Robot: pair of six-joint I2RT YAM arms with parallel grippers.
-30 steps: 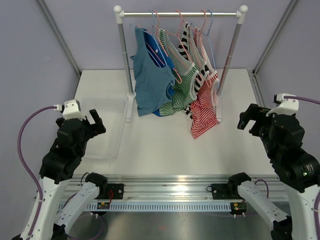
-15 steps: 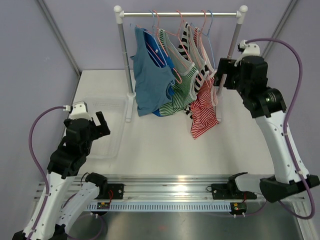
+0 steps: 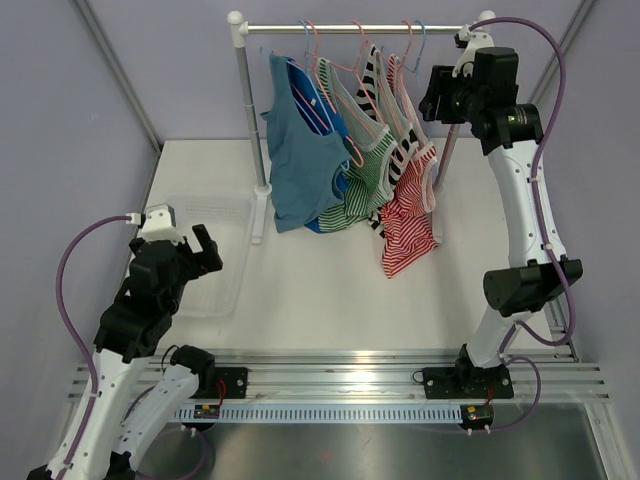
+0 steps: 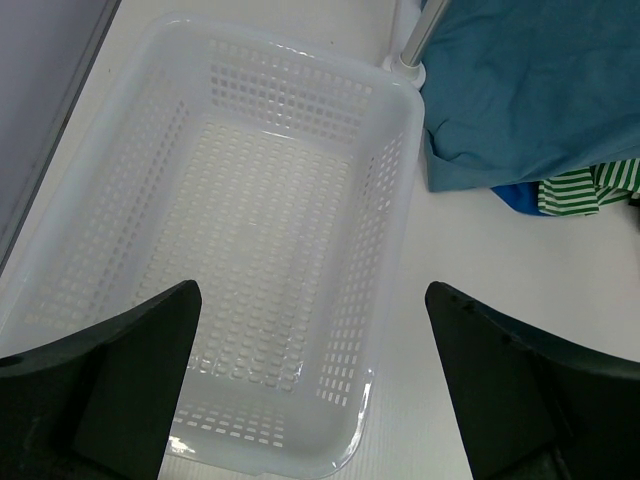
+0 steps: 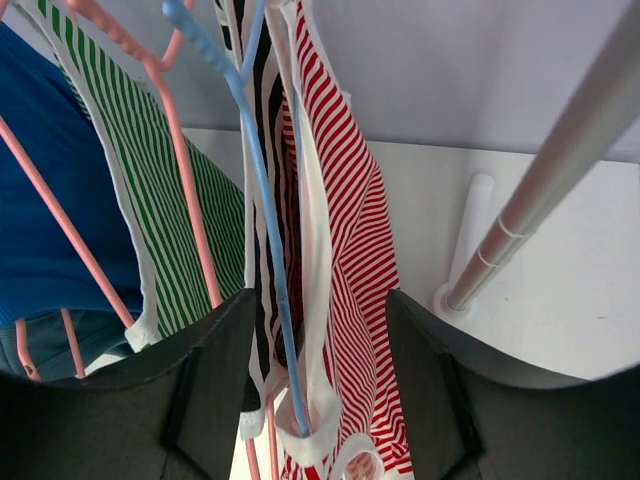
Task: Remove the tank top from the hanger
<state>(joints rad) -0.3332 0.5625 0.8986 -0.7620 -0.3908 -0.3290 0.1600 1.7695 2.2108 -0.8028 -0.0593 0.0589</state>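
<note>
Several tank tops hang on hangers from a rack bar (image 3: pixel 360 28). The rightmost is a red-and-white striped tank top (image 3: pixel 408 225), on a blue hanger (image 5: pixel 262 200). My right gripper (image 3: pixel 440 95) is raised to the bar's right end and is open. In the right wrist view the right gripper (image 5: pixel 320 300) has a finger on each side of the blue hanger and the red striped top (image 5: pixel 345 230), holding nothing. My left gripper (image 3: pixel 200 250) is open and empty above the white basket (image 3: pixel 240 260), low at the left.
A blue top (image 3: pixel 300 165), a green-striped top (image 3: pixel 365 185) and a black-and-white striped top (image 3: pixel 375 75) hang left of the red one on pink hangers. The rack's right post (image 5: pixel 540 190) stands just right of my right gripper. The perforated basket (image 4: pixel 395 200) lies under the left gripper (image 4: pixel 312 290).
My right arm has swung up from the table's right side to the rack's right end, beside the red striped top. My left arm shifted slightly and stays over the basket.
</note>
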